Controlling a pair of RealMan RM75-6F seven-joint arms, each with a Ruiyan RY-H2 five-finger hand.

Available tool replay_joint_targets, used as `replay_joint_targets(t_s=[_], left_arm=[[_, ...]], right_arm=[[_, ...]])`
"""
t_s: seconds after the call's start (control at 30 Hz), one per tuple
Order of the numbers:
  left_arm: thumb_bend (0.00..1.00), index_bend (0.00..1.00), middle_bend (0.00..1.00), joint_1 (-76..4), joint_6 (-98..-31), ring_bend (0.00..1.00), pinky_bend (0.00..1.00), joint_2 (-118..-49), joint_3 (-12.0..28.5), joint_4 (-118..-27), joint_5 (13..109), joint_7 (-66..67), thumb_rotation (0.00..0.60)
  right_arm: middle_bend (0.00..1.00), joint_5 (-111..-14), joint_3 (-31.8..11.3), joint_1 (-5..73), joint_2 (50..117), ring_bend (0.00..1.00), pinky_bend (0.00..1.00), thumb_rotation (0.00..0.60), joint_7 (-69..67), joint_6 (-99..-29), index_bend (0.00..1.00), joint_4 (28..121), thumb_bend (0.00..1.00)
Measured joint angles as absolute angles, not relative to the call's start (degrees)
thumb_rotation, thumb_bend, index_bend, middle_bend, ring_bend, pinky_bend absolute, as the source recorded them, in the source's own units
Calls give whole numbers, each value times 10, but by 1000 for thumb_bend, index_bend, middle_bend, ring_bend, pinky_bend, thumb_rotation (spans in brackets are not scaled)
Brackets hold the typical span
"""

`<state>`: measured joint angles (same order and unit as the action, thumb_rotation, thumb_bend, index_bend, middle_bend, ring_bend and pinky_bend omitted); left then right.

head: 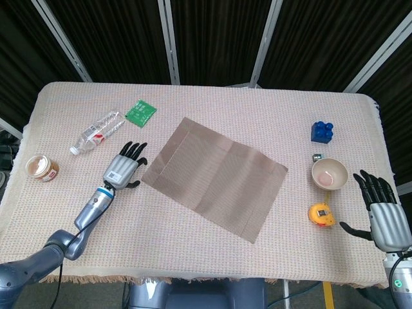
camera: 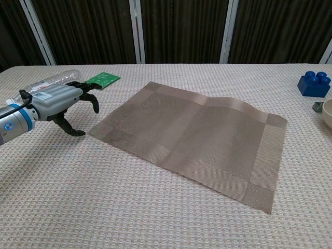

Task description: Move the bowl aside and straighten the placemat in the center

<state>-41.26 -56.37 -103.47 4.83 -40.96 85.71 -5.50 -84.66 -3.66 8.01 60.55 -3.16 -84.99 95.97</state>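
Note:
The brown woven placemat lies skewed in the middle of the table, its far edge slightly buckled. The cream bowl stands at the right, off the mat. My left hand hovers just left of the mat's left corner, fingers apart and holding nothing, a small gap between it and the mat. My right hand hovers open above the table's right front edge, below and right of the bowl, and shows in the head view only.
A plastic bottle and a green packet lie behind the left hand. A small round tin sits at the far left. A blue block, a small metal clip and a yellow tape measure surround the bowl.

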Motion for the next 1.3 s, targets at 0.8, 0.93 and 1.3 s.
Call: replay_joint_targets(t_s=[0.8, 0.93, 1.3], left_arm=[[327, 372, 0, -427, -534, 0, 0, -1067, 43, -377, 846, -57, 600], [354, 385, 0, -429, -536, 0, 0, -1070, 42, -376, 847, -62, 600], [378, 432, 0, -435, -542, 0, 0, -1085, 36, -370, 855, -59, 600]], right_arm=[[0, -844, -45, 74, 601, 0, 0, 600, -39, -845, 0, 959, 0], [0, -846, -45, 73, 600, 0, 0, 600, -41, -844, 0, 961, 0], [0, -853, -45, 73, 596, 0, 0, 600, -44, -843, 0, 966, 0]])
